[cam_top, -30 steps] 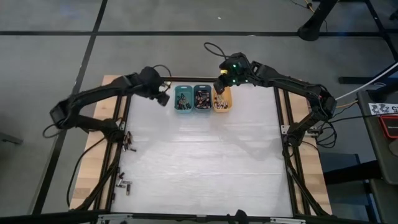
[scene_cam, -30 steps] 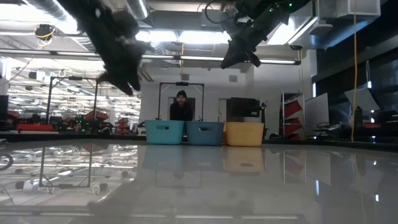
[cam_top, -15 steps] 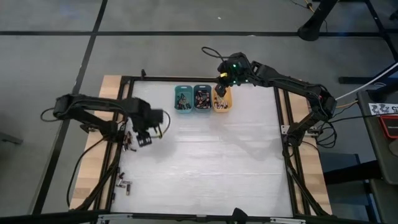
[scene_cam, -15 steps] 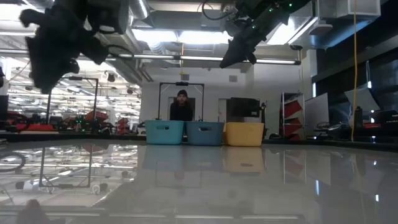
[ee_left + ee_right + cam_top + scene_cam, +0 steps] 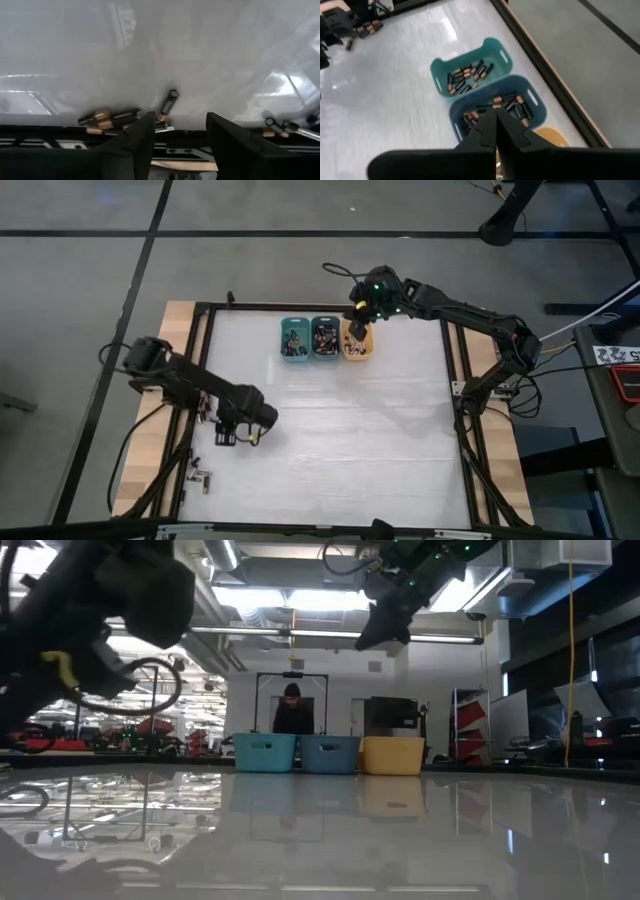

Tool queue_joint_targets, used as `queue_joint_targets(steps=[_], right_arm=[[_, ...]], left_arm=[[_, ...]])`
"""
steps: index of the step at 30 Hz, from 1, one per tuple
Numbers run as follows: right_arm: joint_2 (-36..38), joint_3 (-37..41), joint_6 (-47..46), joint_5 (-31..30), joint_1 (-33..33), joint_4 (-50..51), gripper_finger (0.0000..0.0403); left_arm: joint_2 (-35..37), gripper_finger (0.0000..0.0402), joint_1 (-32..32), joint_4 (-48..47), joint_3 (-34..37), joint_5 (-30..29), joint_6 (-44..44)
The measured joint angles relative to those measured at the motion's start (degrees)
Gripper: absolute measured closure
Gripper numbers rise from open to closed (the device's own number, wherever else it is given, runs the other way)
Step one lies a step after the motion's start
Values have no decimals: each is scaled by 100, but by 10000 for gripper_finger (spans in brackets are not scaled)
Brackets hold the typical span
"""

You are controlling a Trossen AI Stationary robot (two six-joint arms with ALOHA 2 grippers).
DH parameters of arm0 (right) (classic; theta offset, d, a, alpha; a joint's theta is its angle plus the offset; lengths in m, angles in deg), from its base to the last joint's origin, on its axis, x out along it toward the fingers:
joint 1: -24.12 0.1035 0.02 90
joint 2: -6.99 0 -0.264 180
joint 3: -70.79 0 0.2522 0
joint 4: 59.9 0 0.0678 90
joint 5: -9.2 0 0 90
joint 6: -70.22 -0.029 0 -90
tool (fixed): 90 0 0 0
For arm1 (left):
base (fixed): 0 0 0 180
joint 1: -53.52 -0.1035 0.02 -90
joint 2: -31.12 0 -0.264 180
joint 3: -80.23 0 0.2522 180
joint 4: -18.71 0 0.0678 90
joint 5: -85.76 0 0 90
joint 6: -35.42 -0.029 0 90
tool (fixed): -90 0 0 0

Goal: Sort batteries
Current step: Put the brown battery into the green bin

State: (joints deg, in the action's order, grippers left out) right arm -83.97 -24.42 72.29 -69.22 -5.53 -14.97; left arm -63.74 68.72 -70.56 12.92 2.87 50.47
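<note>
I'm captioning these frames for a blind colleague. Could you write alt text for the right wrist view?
Shut right gripper hangs above three small bins on a white table: a teal bin and a blue bin, both holding batteries, and an orange bin showing only a corner. More loose batteries lie at the table's far edge.

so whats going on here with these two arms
The robot is sorting batteries into three small bins at the table's far edge. The left gripper is open, low at the table's left edge, with a loose battery just ahead of its fingers and more lying alongside. The right gripper is shut and empty, hovering over the bins, which already hold batteries.
</note>
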Motion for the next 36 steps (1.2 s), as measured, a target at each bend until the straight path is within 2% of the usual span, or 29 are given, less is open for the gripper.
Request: queue_joint_targets(steps=[4,9,13,22,30,36], right_arm=[[0,0,145,4,0,156,403],[0,0,276,3,0,144,403],[0,0,271,-46,0,113,403],[0,0,-90,-53,0,-69,403],[0,0,-215,-53,0,-67,403],[0,0,-295,-53,0,-67,403]], left_arm=[[-157,235,285,223,79,435,302],[-261,235,431,373,343,608,679],[-389,235,431,635,489,675,640],[-605,235,422,892,736,654,419],[-609,235,240,865,542,598,-36],[-609,258,154,402,429,139,-244]])
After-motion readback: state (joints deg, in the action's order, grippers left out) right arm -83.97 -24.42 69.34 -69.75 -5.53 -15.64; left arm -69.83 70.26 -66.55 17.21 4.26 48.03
